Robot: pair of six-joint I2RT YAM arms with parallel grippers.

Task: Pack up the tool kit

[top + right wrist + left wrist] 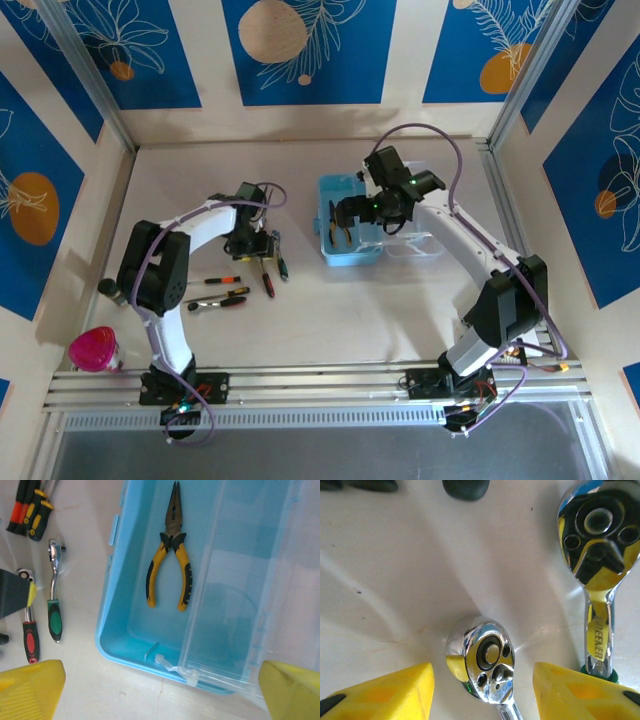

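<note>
The pliers (170, 555) lay inside the blue case (125, 630); on the counter (80, 680), a green-handled ratchet (53, 592) and red-handled ratchet (31, 640) lay at nine o'clock, screwdrivers (30, 510) at eleven.

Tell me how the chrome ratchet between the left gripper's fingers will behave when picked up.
The ratchet looks like solid polished metal, so probably rigid and heavy for its size. Its mirror-smooth rounded head could slip between the left gripper's hard yellow fingers. Lying flat on the table, it seems unlikely to roll.

Robot lab cell.
Printed panel walls (300, 50) stand beyond the left gripper (482, 677); aluminium frame rails (320, 385) run behind it.
</note>
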